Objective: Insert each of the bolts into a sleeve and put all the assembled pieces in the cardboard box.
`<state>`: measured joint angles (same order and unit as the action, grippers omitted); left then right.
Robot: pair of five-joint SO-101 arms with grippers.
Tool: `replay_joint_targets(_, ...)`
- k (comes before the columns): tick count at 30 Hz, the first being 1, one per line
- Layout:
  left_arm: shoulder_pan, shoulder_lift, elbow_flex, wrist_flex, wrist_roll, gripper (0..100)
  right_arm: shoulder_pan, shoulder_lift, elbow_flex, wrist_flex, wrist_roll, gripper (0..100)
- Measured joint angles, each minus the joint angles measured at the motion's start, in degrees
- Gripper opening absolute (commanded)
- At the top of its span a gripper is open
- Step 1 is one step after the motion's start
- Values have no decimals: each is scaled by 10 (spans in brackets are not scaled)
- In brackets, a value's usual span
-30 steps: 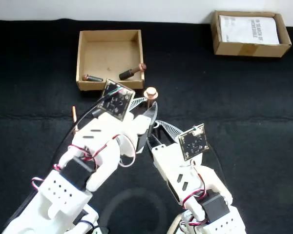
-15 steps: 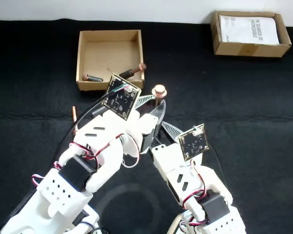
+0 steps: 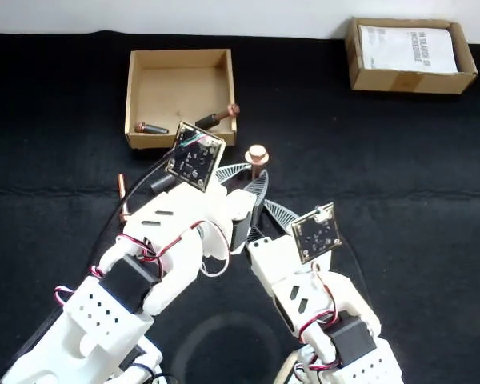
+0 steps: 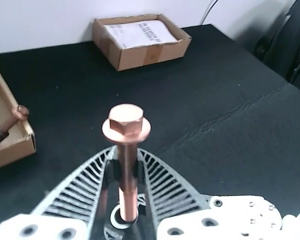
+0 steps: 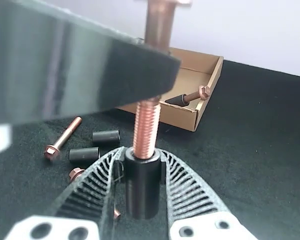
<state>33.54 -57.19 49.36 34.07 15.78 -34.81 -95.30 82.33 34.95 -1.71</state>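
I see the bolt (image 4: 126, 125) meeting the sleeve (image 5: 141, 187).
My right gripper (image 5: 142, 170) pinches the upright sleeve; my left gripper (image 4: 125, 160) clamps the bolt, tip at the sleeve's mouth. Beyond, the cardboard box (image 3: 130, 88) holds two assembled pieces (image 3: 216, 118).

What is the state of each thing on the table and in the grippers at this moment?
left gripper: shut on the bolt.
right gripper: shut on the sleeve.
bolt: upright, head up, threaded end just inside the sleeve.
sleeve: upright.
cardboard box: open, two assembled pieces lying inside.
loose bolt: lying on the table.
loose sleeves: lying beside it.
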Motion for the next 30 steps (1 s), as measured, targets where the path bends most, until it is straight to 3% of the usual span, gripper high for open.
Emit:
replay_joint_targets(13, 5, -1, 52, -1, 2, 12, 2, 0, 0, 0, 32, 8)
replay_joint_targets(17, 10, -1, 75, 3, 2, 111, 2, 1, 0, 1, 34, 8)
replay_joint_targets(20, 13, -2, 80, 33, 3, 170, 1, 1, 1, 1, 37, 8)
replay_joint_targets(30, 13, -15, 69, 117, 3, 154, 12, 2, 2, 2, 67, 8)
